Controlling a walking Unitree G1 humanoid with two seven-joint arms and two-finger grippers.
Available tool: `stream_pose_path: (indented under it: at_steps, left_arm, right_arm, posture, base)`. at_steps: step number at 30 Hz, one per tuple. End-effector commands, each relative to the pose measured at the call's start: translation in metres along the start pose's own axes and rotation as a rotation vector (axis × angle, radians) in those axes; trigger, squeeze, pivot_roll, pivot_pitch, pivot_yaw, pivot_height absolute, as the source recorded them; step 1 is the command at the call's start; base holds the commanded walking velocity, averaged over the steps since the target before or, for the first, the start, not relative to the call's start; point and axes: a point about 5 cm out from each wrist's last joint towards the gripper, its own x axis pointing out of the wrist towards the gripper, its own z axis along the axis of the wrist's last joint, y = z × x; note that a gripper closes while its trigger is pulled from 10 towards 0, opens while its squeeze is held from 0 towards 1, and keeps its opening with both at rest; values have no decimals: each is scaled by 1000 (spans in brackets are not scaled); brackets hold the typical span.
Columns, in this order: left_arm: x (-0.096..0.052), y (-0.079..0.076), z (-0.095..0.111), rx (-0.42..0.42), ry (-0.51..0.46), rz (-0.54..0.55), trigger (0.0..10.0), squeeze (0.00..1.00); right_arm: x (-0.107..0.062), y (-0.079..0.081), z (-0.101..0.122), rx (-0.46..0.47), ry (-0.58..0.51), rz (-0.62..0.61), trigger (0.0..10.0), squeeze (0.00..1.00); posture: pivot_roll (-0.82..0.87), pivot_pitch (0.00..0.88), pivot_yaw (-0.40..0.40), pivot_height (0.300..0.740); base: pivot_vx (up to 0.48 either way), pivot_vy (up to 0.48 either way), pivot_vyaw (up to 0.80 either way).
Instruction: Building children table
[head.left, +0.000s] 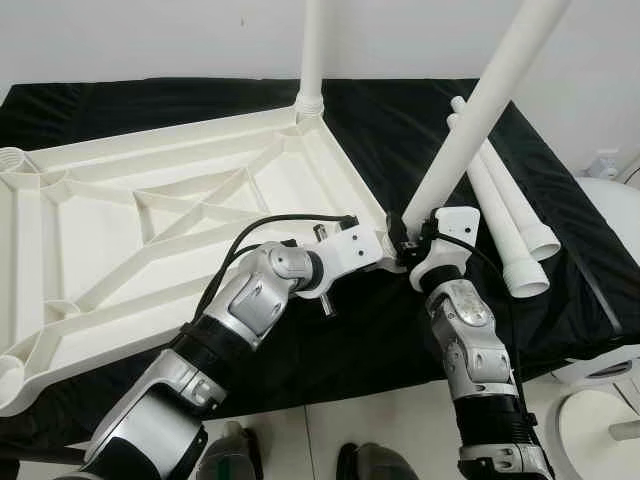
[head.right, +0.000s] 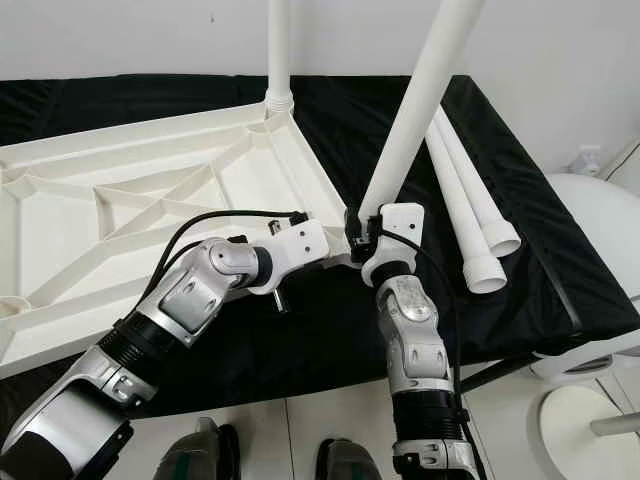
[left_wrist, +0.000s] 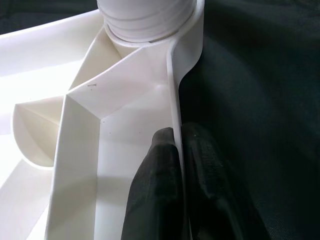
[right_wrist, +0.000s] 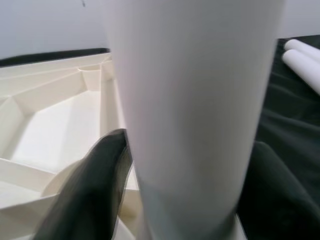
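A white plastic tabletop (head.left: 150, 230) lies upside down on a black cloth, ribs facing up. One white leg (head.left: 312, 50) stands upright in its far corner socket. My right gripper (head.left: 405, 245) is shut on a second white leg (head.left: 480, 110), which leans up and to the right with its lower end at the tabletop's near right corner. My left gripper (left_wrist: 177, 165) is shut on the tabletop's rim wall (left_wrist: 172, 105) beside that corner, one finger (left_wrist: 155, 185) inside and one outside. In the right wrist view the leg (right_wrist: 195, 110) stands between my fingers (right_wrist: 95, 190).
Two more white legs (head.left: 510, 220) lie side by side on the black cloth (head.left: 560, 250) at the right. A white round object (head.left: 600, 420) stands off the table's right edge. My feet (head.left: 370, 465) show on the pale floor below.
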Motion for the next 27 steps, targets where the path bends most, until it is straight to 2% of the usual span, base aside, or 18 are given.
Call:
stream_pose_path:
  at_steps: [1, 11, 12, 13, 14, 19, 27]
  left_arm:
    - [7, -11, 21, 65, -69, -45, 10000, 0]
    - [8, -11, 19, 81, -43, -45, 10000, 0]
    - [9, -10, 18, 81, -33, -43, 10000, 0]
    - [9, -10, 17, 73, -34, -51, 10000, 0]
    - [8, -11, 17, 57, -41, -65, 10000, 1000]
    - [6, -13, 19, 37, -61, -91, 10000, 1000]
    - [-2, -10, 19, 100, -63, -104, 10000, 1000]
  right_arm:
    - [3, 23, 8, 40, -44, 112, 10000, 1000]
    - [-2, 21, 11, 17, -61, 89, 10000, 1000]
    - [-3, 20, 11, 13, -60, 89, 10000, 573]
    - [-3, 20, 11, 1, -61, 90, 10000, 0]
    - [-4, 19, 11, 2, -60, 89, 10000, 0]
    - [-5, 17, 11, -2, -60, 78, 10000, 0]
    - [-6, 12, 10, -10, -59, 60, 10000, 0]
  posture:
    - [-34, 70, -37, 740]
    - [-37, 71, -36, 740]
    - [-37, 71, -36, 740]
    - [-37, 71, -35, 740]
    - [-37, 71, -35, 740]
    - [-36, 72, -34, 740]
    - [-36, 75, -31, 740]
  base:
    - [0, 0, 0]
    - [0, 0, 0]
    - [0, 0, 0]
    - [0, 0, 0]
    - [0, 0, 0]
    - [0, 0, 0]
    - [0, 0, 0]
